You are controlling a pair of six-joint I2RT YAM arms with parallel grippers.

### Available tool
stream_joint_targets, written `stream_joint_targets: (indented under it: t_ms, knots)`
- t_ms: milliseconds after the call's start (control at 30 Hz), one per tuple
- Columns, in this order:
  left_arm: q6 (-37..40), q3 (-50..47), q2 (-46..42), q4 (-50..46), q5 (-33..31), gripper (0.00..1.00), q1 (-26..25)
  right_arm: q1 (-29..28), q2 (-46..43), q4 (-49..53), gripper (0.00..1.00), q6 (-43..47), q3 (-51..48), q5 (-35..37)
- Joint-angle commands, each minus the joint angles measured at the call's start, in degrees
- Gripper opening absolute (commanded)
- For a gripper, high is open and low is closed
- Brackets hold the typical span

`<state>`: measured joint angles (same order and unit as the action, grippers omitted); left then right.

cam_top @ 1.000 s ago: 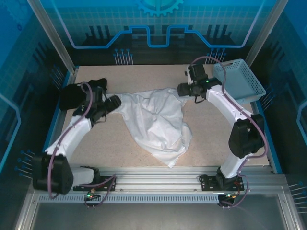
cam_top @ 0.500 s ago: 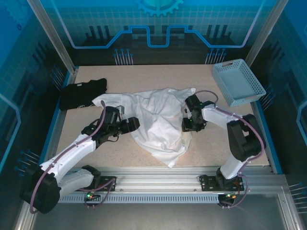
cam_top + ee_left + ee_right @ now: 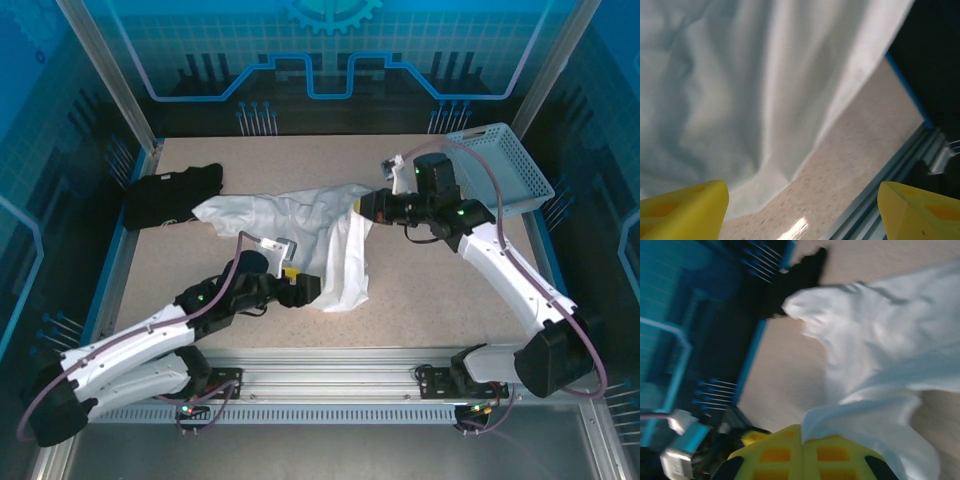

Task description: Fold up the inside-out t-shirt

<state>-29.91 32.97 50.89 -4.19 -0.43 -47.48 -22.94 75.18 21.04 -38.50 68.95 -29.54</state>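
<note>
Your right gripper (image 3: 363,207) pinches the t-shirt (image 3: 290,215) up, likely so its edge hangs just ahead of your wide-open left gripper (image 3: 308,290).

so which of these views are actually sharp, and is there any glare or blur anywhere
Top external view: sharp and evenly lit, though the white t-shirt looks washed out. Left wrist view: its cloth is soft and out of focus, with a small glare spot on the table near the bottom edge. Right wrist view: smeared by motion blur, the black garment reduced to a dark smudge.
</note>
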Motion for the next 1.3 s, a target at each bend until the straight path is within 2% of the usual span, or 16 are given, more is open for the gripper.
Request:
stream_joint_targets:
  t_ms: [0, 200, 333, 433, 567, 633, 700, 733, 800, 867, 933, 1033, 1133, 1167, 1200, 1267]
  knots:
    - [3.2, -1.6, -0.5, 8.0, -4.7, 0.79, -3.5, -2.2, 1.5, -10.1, 0.0, -10.9, 0.4, -5.0]
    - [6.7, 0.0, 4.4, 12.5, -14.4, 0.78, -12.5, -7.7, 3.3, -19.6, 0.0, -17.1, 3.1, -1.3]
    - [3.7, 0.7, 8.9, 11.4, -23.9, 0.79, -14.2, -9.4, 4.4, -24.8, 0.0, -20.2, 3.9, 1.2]
    - [2.9, -0.5, 12.5, 13.2, -25.9, 0.78, -14.4, -9.5, 5.4, -25.0, 0.0, -20.8, 4.6, 3.8]
    - [4.3, 0.6, 18.3, 12.9, -27.9, 0.75, -16.6, -7.8, 8.0, -19.0, 0.0, -18.5, 7.5, 7.0]
    - [2.7, 2.2, 21.0, 9.2, -32.9, 0.75, -16.7, -6.1, 9.7, -16.4, 0.0, -16.9, 9.0, 7.2]
    - [-1.4, 3.6, 23.7, 4.5, -40.5, 0.78, -16.3, -4.2, 11.4, -14.5, 0.0, -16.0, 9.9, 6.6]
    - [-3.0, 4.1, 24.9, 3.0, -42.0, 0.79, -15.4, -3.2, 11.9, -14.3, 0.0, -15.5, 10.2, 6.1]
    - [-5.4, 4.5, 27.7, 2.0, -41.0, 0.79, -12.5, -1.1, 13.0, -12.6, 0.0, -14.2, 11.2, 5.6]
    - [-3.4, 4.2, 30.2, 5.8, -36.5, 0.78, -10.2, 0.5, 13.6, -11.8, 0.0, -13.3, 11.7, 4.9]
    - [-1.1, 4.7, 32.5, 9.3, -33.3, 0.73, -9.6, 1.4, 13.7, -11.3, 0.0, -12.4, 12.0, 5.2]
    - [1.4, 7.1, 36.6, 12.0, -29.8, 0.58, -9.3, 2.3, 13.8, -9.9, 0.0, -10.8, 12.7, 5.7]
    - [3.0, 10.1, 38.5, 10.4, -29.5, 0.34, -8.7, 3.7, 13.1, -9.1, 0.0, -9.7, 13.2, 5.8]
    - [4.1, 11.0, 37.4, 9.0, -30.1, 0.15, -8.6, 4.5, 12.5, -8.4, 0.0, -9.1, 13.6, 5.8]
    - [5.6, 11.7, 35.3, 7.3, -31.3, 0.04, -8.5, 5.1, 11.6, -7.5, 0.0, -8.1, 14.2, 6.0]
    - [9.7, 12.5, 29.2, 4.5, -32.1, 0.0, -8.0, 6.1, 9.4, -5.5, 0.0, -5.1, 16.1, 6.2]
